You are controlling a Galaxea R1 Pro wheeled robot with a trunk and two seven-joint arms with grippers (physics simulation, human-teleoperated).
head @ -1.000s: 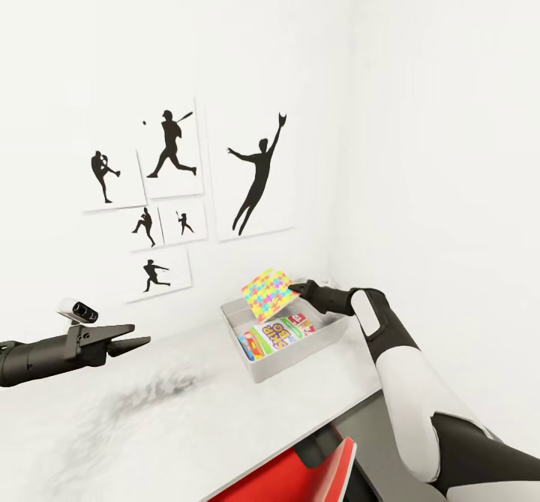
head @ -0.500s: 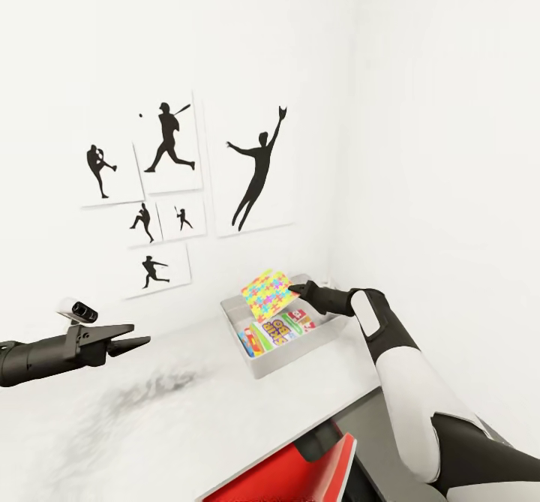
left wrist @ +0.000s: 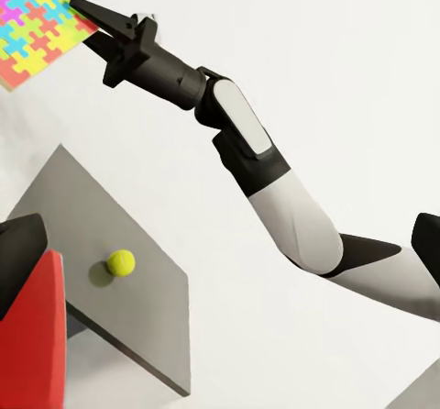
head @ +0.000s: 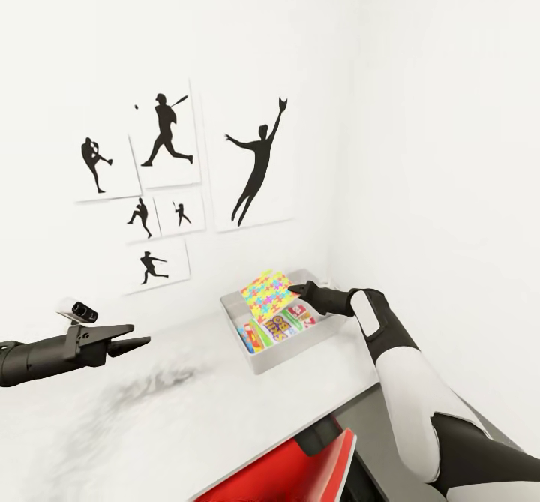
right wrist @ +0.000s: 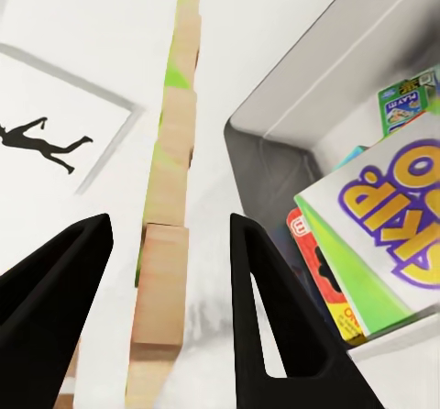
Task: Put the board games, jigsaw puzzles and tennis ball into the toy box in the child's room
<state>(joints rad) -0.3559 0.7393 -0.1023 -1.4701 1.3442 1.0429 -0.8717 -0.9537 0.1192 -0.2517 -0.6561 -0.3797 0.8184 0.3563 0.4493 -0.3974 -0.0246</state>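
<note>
Tilting jigsaw puzzle (head: 266, 295), edge skyward

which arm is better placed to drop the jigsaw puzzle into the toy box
Right. The right gripper already holds the jigsaw puzzle by its edge, tilted above the toy box. The left gripper hangs off to the side, away from the box.

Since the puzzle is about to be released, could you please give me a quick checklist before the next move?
1. Puzzle above the toy box: ok.
2. Right gripper at the puzzle's edge: ok; firm contact cannot tell, since the right wrist view shows gaps beside the edge.
3. Room in the box: cannot tell; board games already lie inside.
4. Left gripper away from the box: ok.
5. Tennis ball boxed: not ok, it sits on a grey surface.
</note>
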